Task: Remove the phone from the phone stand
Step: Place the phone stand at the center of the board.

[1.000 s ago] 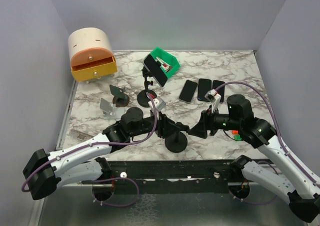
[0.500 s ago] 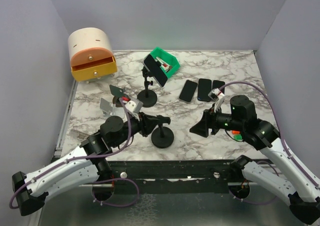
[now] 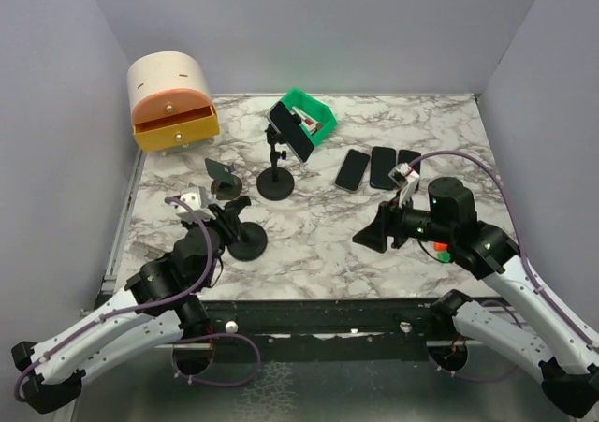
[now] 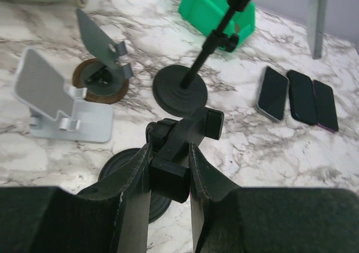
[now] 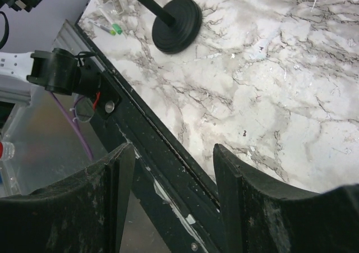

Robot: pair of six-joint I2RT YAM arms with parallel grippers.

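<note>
Black-screened phone [image 3: 291,130] sits tilted in the clamp of the phone stand [image 3: 276,184] toward the back middle of the desk [image 3: 323,224], while the left fingers [image 4: 132,192] pinch a separate empty stand [image 4: 185,130] and the right fingers [image 5: 106,192] hang spread, holding nothing.

We see the phone [image 3: 291,130], a dark slab with a black screen, clamped at the head of the phone stand [image 3: 276,184]; it sits tilted, one long edge lower than the other; the black stand stands upright on its round base, a thin jointed pole rising, toward the back of the marble table [image 3: 374,244].
</note>
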